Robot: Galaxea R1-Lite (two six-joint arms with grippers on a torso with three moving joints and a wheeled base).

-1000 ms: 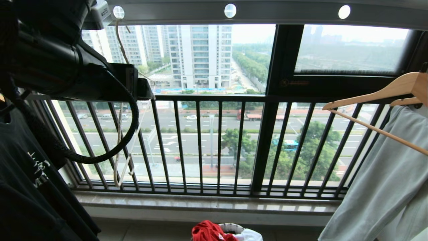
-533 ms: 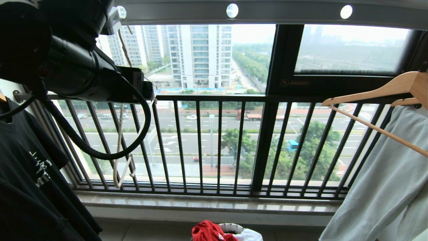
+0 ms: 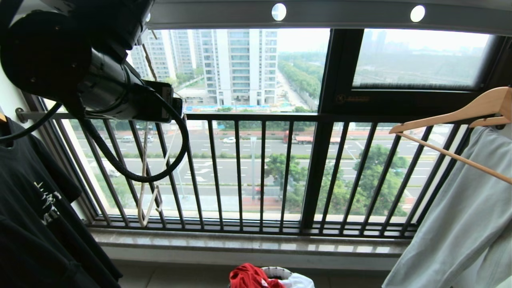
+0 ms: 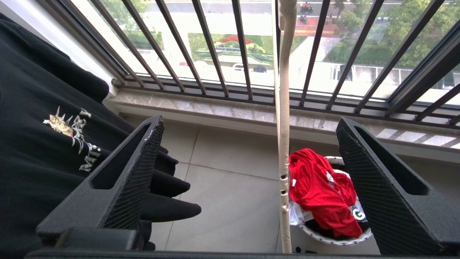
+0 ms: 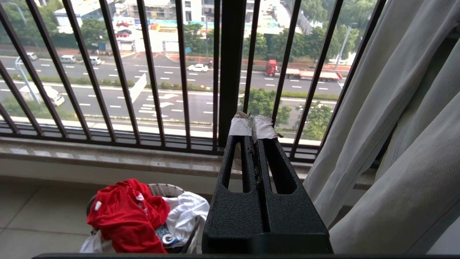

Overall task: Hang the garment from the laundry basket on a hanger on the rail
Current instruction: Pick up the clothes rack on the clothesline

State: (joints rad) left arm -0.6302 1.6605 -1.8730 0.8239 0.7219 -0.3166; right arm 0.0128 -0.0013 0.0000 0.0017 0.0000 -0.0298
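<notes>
The red garment [image 4: 316, 190] lies crumpled on top of the white woven laundry basket [image 4: 334, 239] on the tiled floor, and shows at the bottom edge of the head view [image 3: 250, 276]. The thin cream hanger [image 3: 139, 214] dangles from the grey rail [image 3: 340, 16] in front of the balcony bars. My left gripper [image 4: 249, 120] is raised up by the rail and stands open; the hanger's wire [image 4: 284, 144] runs between its fingers, nearer one of them, touching neither. My right gripper [image 5: 253, 126] is shut and empty, high above the basket [image 5: 163, 187].
A black T-shirt [image 3: 36, 208] hangs at the left, close to my left arm [image 3: 100, 80]. Wooden hangers [image 3: 460, 116] with a pale grey garment [image 3: 460, 224] hang at the right. Black balcony bars [image 3: 262, 172] and a stone sill [image 3: 248, 242] stand ahead. A white T-shirt [image 5: 187, 212] lies in the basket.
My left arm has swung a little to the right near the rail, its cable loop following. The hanger still hangs free, and the right arm has kept still.
</notes>
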